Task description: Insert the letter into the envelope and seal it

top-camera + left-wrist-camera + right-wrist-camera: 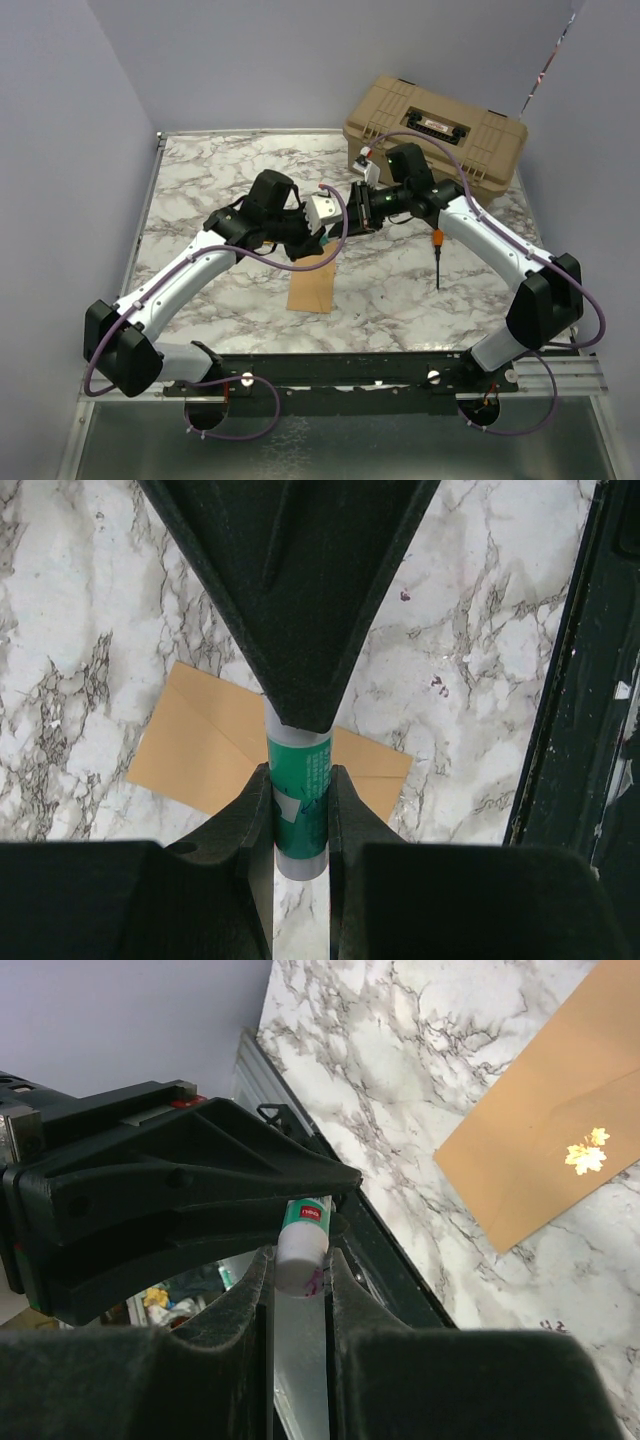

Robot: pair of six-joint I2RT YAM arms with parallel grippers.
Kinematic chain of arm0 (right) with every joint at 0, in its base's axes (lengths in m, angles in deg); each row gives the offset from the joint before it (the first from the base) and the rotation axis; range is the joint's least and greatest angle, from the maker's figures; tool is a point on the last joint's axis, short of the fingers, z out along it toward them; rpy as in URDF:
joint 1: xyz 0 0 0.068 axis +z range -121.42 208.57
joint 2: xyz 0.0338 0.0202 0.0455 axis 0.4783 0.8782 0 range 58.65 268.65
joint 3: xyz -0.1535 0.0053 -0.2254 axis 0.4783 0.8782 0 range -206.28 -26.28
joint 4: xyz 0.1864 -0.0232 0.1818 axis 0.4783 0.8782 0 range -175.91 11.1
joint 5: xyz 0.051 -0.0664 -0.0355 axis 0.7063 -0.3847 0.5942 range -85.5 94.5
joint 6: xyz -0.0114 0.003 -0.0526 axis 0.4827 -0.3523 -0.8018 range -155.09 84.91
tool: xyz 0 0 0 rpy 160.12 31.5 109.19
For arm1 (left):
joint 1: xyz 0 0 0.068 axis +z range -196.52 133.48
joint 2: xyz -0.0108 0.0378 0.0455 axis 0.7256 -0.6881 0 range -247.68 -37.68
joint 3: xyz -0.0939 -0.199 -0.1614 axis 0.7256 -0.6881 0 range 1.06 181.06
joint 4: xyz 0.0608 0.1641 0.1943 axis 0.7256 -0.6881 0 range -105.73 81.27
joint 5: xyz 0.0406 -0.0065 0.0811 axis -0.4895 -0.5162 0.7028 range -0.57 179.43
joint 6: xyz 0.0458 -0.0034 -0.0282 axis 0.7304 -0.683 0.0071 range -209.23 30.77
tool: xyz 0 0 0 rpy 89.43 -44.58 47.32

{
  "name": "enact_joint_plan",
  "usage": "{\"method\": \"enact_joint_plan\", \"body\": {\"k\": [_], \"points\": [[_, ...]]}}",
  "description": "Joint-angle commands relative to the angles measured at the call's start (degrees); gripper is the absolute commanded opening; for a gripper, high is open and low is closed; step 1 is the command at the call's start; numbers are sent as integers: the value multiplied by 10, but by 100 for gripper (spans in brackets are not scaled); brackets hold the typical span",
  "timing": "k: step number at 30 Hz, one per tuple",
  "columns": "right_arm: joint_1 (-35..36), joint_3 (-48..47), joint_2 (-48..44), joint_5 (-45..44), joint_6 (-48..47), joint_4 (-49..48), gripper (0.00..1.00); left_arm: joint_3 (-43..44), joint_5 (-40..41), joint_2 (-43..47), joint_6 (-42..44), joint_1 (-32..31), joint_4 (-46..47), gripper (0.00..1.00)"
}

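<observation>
The kraft-brown envelope lies flat on the marble table. It shows under the left wrist as envelope, and from the right wrist as envelope bearing a gold leaf sticker. Above it the two grippers meet tip to tip on a glue stick. My left gripper is shut on the glue stick's green body. My right gripper is shut on its white cap end. In the top view the left gripper and right gripper almost touch. The letter is out of view.
A tan hard case stands at the back right of the table. A thin dark tool with an orange collar lies right of the envelope. The black rail marks the table's near edge.
</observation>
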Motion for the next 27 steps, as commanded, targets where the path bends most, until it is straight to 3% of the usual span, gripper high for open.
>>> {"method": "enact_joint_plan", "body": {"k": [1,11,19,27], "points": [[40,56,-9,58,79,-55,0,39,-48,29,2,-22,187,0],[46,65,4,63,67,13,0,68,-33,9,52,-83,213,0],[60,92,6,78,90,5,0,80,-17,-2,88,-117,224,0],[22,20,-3,-3,67,47,3,7,87,36,22,-115,228,0]]}}
